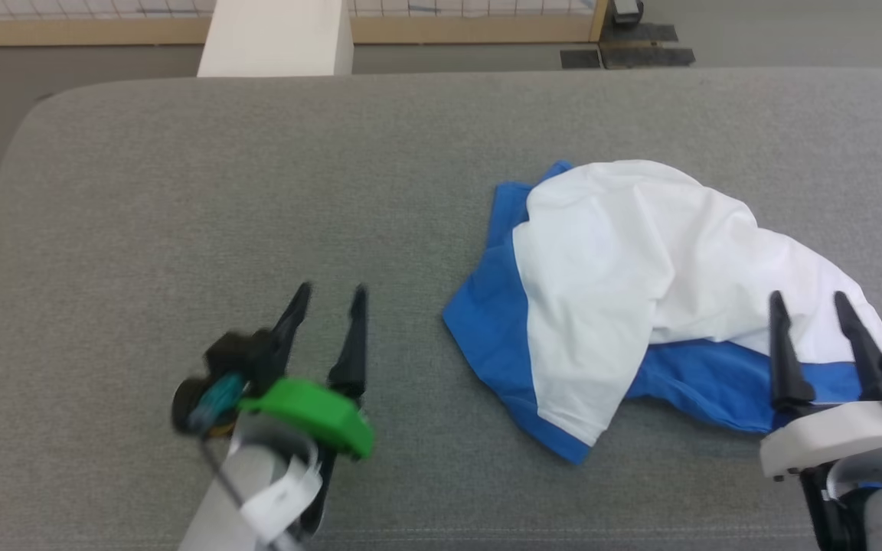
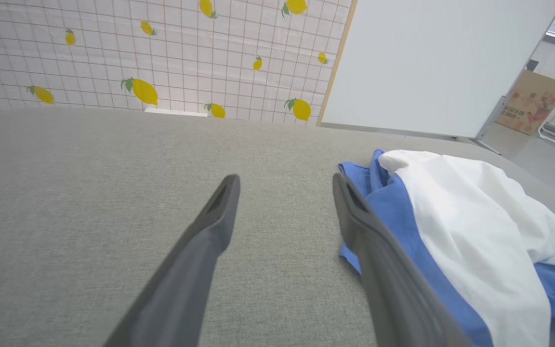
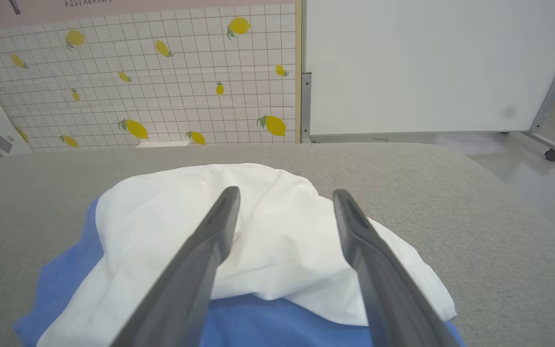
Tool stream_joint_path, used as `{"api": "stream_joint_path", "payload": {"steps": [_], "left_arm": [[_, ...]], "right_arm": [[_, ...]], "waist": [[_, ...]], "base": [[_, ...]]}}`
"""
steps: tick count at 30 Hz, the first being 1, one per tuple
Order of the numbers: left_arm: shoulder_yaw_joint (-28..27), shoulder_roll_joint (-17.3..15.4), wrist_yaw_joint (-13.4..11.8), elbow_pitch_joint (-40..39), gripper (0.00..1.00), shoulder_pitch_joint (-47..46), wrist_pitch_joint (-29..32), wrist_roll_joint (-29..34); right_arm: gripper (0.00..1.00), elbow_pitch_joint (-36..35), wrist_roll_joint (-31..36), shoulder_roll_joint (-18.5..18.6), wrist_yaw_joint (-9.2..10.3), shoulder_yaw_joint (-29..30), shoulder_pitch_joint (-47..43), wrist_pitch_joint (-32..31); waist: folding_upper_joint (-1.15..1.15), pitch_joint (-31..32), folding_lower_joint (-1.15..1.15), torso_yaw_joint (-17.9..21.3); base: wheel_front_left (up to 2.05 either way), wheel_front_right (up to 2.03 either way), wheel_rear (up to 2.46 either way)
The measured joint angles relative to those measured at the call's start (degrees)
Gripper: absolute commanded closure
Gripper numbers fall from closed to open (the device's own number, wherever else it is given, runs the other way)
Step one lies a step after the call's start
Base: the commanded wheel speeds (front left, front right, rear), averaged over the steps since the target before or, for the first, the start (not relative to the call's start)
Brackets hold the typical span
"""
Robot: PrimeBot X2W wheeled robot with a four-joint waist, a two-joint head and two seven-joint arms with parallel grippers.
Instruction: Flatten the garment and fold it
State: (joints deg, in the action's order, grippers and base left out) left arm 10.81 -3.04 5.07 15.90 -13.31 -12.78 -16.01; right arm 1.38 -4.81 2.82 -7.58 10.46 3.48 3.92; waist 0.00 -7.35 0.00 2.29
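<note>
Garment [image 1: 602,260] lies crumpled on the right half of the grey bench [image 1: 181,191], nearer the right edge than the left. A white section is heaped on top, with blue showing along its left side and near edge; not flattened, not folded. Right gripper [image 1: 808,296] is at the near right corner over the garment's near-right part, fingers spread, nothing pinched between them; its wrist view shows the white heap [image 3: 277,241] beyond the tips [image 3: 285,191]. Left gripper [image 1: 331,289] is over bare bench left of the garment, fingers spread and empty, blue edge [image 2: 403,226] just beside its right finger [image 2: 354,217]. Lemon-print panel [image 3: 162,96] and white board [image 3: 427,72] stand past the far edge.
</note>
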Motion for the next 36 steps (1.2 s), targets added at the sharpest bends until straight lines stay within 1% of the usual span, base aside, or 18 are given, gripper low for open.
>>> {"api": "stream_joint_path", "payload": {"steps": [5,8,12,13,14,16,18,20,21,22,23,26,28,31,34,36], "left_arm": [[6.4,0.1,-0.1,7.7,0.00,-10.3,5.0,-3.0],[10.1,0.2,-0.7,13.5,0.00,-16.1,9.8,-5.4],[13.9,0.2,-1.7,19.6,0.00,-21.1,17.0,-8.3],[14.6,0.2,-1.9,21.1,0.00,-22.3,19.0,-8.8],[16.4,0.3,-3.5,25.3,0.00,-25.1,24.7,-9.5],[17.4,0.3,-4.7,28.6,0.00,-26.6,29.0,-9.6],[18.2,0.3,-5.1,30.4,0.00,-27.9,32.6,-9.5],[18.9,0.2,-5.0,31.8,0.00,-29.6,36.7,-9.4],[19.0,0.1,-4.8,32.0,0.60,-30.2,37.8,-9.4],[19.1,0.1,-4.5,32.0,1.00,-30.6,38.5,-9.5],[17.9,-0.4,-5.7,31.3,1.00,-30.4,34.5,-9.8],[15.4,-0.6,-8.1,29.8,1.00,-28.5,26.6,-10.3],[12.9,-1.5,-9.5,28.5,1.00,-27.3,21.1,-11.2],[9.2,-3.2,-11.1,26.7,1.00,-25.2,14.7,-12.5],[5.9,-5.4,-12.8,25.0,1.00,-22.0,10.3,-14.4],[4.0,-7.1,-13.9,24.0,1.00,-19.5,8.5,-15.0]], "right_arm": [[0.00,0.0,-0.9,0.0,0.00,-3.4,0.0,0.9],[0.00,0.1,-1.5,0.0,0.00,-4.3,0.4,1.3],[0.00,0.5,-2.4,0.0,0.00,-4.8,1.6,1.8],[0.00,0.6,-2.5,0.0,0.00,-4.9,1.8,2.0],[0.00,1.1,-3.4,0.0,0.00,-5.1,2.4,2.5],[0.00,1.5,-4.0,0.0,0.00,-5.2,2.5,2.8],[0.00,1.8,-4.3,0.0,0.00,-5.2,2.5,3.2],[0.00,2.1,-4.4,0.0,0.00,-5.3,2.5,3.4],[0.00,2.2,-4.4,0.0,0.00,-5.3,2.5,3.5],[0.00,2.3,-4.4,0.0,0.00,-5.2,2.5,3.5],[0.00,2.4,-4.5,0.1,0.00,-5.2,2.6,3.6],[0.00,2.4,-4.6,0.0,0.00,-5.2,2.8,3.7],[0.00,2.3,-4.6,0.0,0.00,-5.0,2.8,3.6],[0.00,2.1,-4.2,0.1,0.00,-4.9,2.7,3.1],[0.00,1.8,-4.0,0.0,0.00,-5.0,2.6,2.5],[0.00,1.5,-3.7,0.1,0.00,-5.0,2.4,1.9]], "waist": [[0.00,-1.7,0.00,1.5],[0.00,-2.8,0.00,2.9],[0.00,-4.1,0.01,4.9],[0.00,-4.5,0.01,5.4],[0.00,-5.5,0.01,6.7],[0.00,-6.2,0.00,7.6],[0.00,-6.8,0.00,8.1],[0.00,-7.2,0.01,8.6],[0.00,-7.4,0.00,8.7],[0.00,-7.4,0.00,8.7],[0.00,-7.4,0.00,8.2],[0.00,-7.1,0.01,7.1],[0.00,-6.8,0.01,6.1],[0.00,-6.0,0.01,4.4],[0.00,-5.0,0.01,2.6],[0.00,-4.2,0.00,1.5]], "base": [[0.00,0.00,0.00],[0.00,0.00,0.00],[0.00,0.00,0.00],[0.00,0.00,0.00],[0.00,0.00,0.00],[0.00,0.00,0.00],[0.00,0.00,0.00],[0.00,0.00,0.00],[0.00,0.00,0.00],[0.00,0.00,0.00],[0.00,0.00,0.00],[0.00,0.00,0.00],[0.00,0.00,0.00],[0.00,0.00,0.00],[0.00,0.00,0.00],[0.00,0.00,0.00]]}}
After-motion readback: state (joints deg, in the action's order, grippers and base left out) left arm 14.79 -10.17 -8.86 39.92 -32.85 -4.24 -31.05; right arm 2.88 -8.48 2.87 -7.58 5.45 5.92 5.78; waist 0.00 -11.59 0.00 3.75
